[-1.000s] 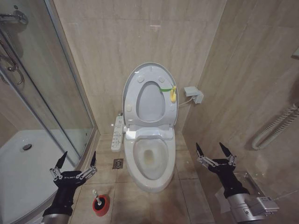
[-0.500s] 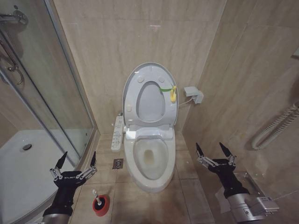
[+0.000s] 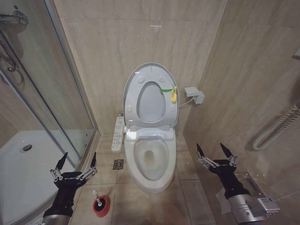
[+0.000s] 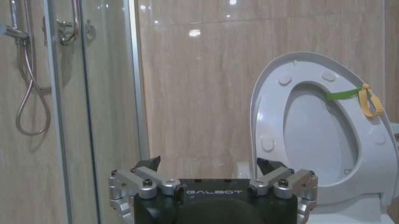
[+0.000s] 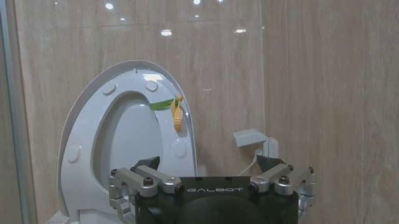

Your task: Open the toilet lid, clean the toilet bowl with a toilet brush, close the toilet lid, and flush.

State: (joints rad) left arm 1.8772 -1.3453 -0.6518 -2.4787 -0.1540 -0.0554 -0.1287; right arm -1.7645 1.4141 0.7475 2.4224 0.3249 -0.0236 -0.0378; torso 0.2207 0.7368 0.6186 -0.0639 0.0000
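Beige tiled floor (image 3: 140,206): toilet bowl (image 3: 150,161) standing centre, red holder cup (image 3: 101,206) with toilet brush (image 3: 96,197) left, floor drain (image 3: 118,164) between.

right pincer (image 5: 212,164): fingers spread, empty | toilet lid (image 5: 81,135): raised against wall, beyond pincer

Your left gripper (image 3: 77,157) hangs low on your left side, arm reaching up from below, wrist straight, fingers spread wide and pointing up and away from you. Your right gripper (image 3: 214,149) sits on the opposite side at about the same height, fingers just as wide apart, its silver wrist trailing back toward your body. Both grip nothing.
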